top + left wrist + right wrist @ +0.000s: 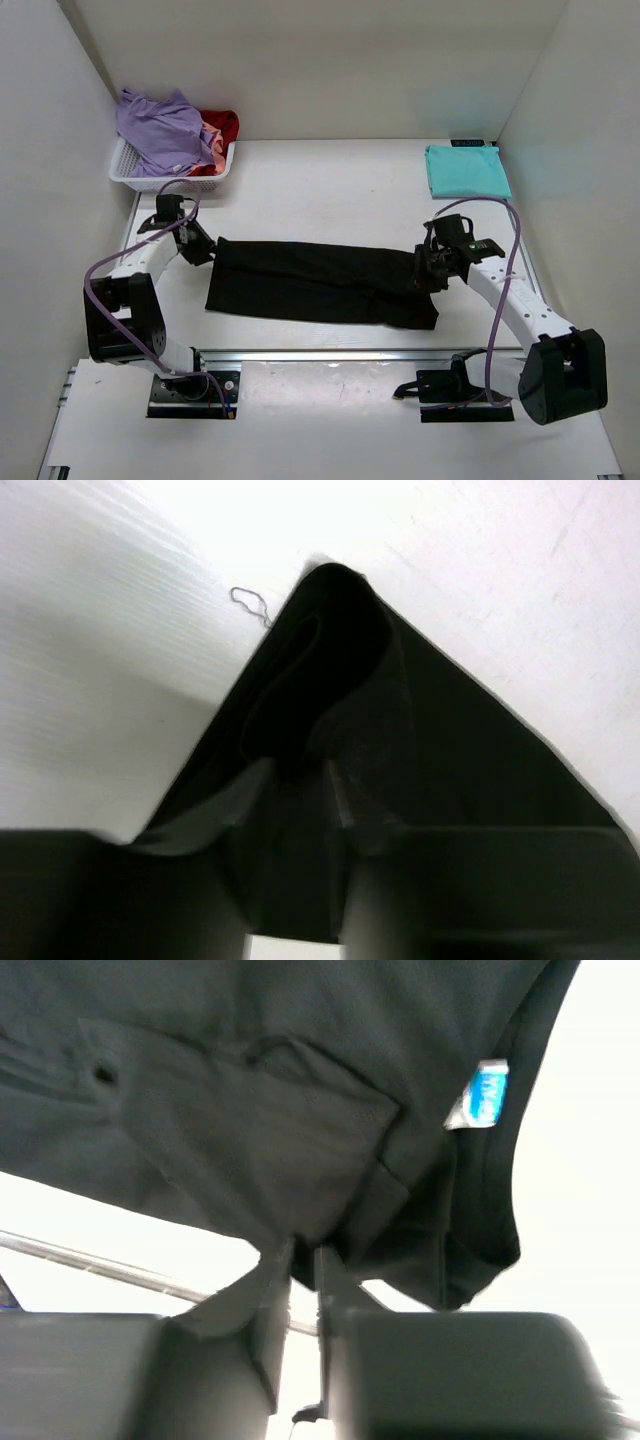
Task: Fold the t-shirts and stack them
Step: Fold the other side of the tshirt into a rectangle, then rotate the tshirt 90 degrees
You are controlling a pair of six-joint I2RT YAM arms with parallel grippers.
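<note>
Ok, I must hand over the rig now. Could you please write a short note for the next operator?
Grippers: left gripper at the left end of the black t-shirt, jaws slightly apart with cloth between, grip uncertain; right gripper slightly open around a fold at its right end.
Things: black t-shirt lies as a long band on the table; teal t-shirt folded, far right corner; lavender t-shirt, red t-shirt and pink t-shirt heaped in the white basket, far left.
Done: teal folded, black folded lengthwise.
Left: finish the black one, stack on teal, then the basket shirts.
</note>
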